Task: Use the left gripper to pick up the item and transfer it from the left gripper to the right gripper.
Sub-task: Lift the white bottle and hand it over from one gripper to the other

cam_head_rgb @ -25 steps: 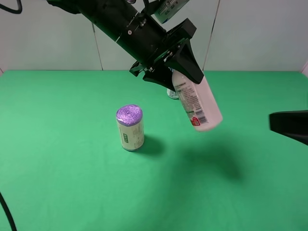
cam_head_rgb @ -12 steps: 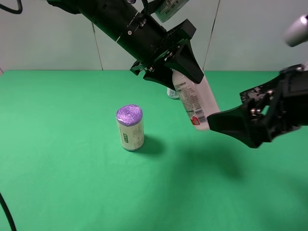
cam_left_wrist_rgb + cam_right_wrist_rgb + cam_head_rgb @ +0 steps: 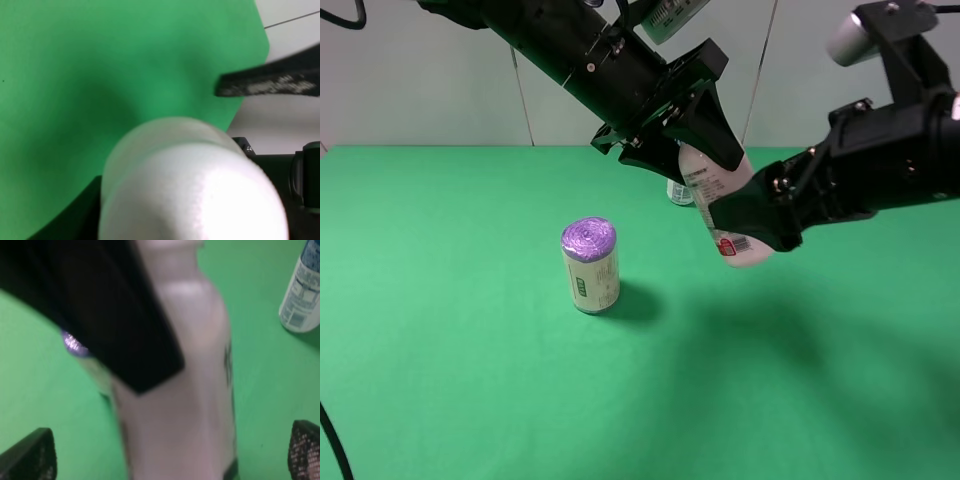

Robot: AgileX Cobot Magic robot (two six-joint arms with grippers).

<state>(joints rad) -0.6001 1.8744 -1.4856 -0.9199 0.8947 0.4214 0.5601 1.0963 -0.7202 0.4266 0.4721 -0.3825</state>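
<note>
From the high camera, you have the item (image 3: 708,188) up in the air, well above the green counter (image 3: 440,350), hanging tilted with its base lowest. The left gripper (image 3: 695,165) has its jaws clamped on the upper part of the bottle, near the shoulder. The right gripper (image 3: 752,220) has reached in from the side, and its jaws sit over the lower body, across the label.

In the left wrist view, the bottle's rounded top fills the foreground. One dark finger of the other arm stands off beside it with green showing between, so that side is not touching.

In the right wrist view, the two fingertips sit far apart at the corners of the picture with the bottle between them. Those jaws are wide open and hold nothing.

Treat the bottle as light, smooth plastic that is likely slippery and may give a little under a hard squeeze. Take it on the straight lower body, below the left jaws and square across its width. Do not release the left side before the right has bitten.

You have room. The purple-topped can (image 3: 590,265) stands well apart below, and the spray can (image 3: 678,192) is behind, near the counter's back edge and wall. The open space lies towards the right.
</note>
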